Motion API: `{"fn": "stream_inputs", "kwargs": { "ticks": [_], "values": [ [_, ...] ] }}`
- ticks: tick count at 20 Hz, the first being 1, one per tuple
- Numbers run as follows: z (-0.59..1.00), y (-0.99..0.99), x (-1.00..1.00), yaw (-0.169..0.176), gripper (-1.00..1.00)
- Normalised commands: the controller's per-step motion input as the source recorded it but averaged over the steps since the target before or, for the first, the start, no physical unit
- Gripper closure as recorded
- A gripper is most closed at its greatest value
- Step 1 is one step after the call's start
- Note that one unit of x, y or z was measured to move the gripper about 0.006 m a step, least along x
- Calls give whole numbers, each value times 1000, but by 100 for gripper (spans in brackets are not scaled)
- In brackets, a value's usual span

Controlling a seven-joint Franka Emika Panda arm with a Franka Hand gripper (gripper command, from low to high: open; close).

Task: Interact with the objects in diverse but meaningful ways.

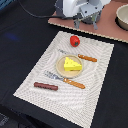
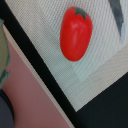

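A red tomato [image 1: 74, 40] [image 2: 76, 33] lies near the far edge of the woven placemat [image 1: 35, 75]. The yellow cheese wedge [image 1: 72, 64] sits on the round tan plate [image 1: 60, 69] mid-mat. A brown sausage [image 1: 45, 86] lies near the mat's front corner. A pot [image 1: 122, 16] stands on the pink board [image 1: 107, 25] at the exterior view's far right. My gripper [image 1: 85, 21] hovers over the board just behind the tomato, its fingers apart and holding nothing. The wrist view shows no fingers.
Orange-handled cutlery flanks the plate: a fork [image 1: 65, 79] in front and another piece [image 1: 80, 56] behind. A grey blade tip [image 2: 117, 17] shows in the wrist view. The mat lies on a black tabletop [image 1: 20, 45]; the pink board [image 2: 35, 95] borders it.
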Motion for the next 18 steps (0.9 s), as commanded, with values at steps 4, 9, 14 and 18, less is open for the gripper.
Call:
{"fn": "stream_inputs", "kwargs": {
  "ticks": [4,9,14,18],
  "values": [
    [-390,22,-177,-47,-100],
    [-445,20,-188,-42,-100],
    [-439,38,-169,-34,-100],
    [-438,116,-237,-22,-100]
  ]
}}
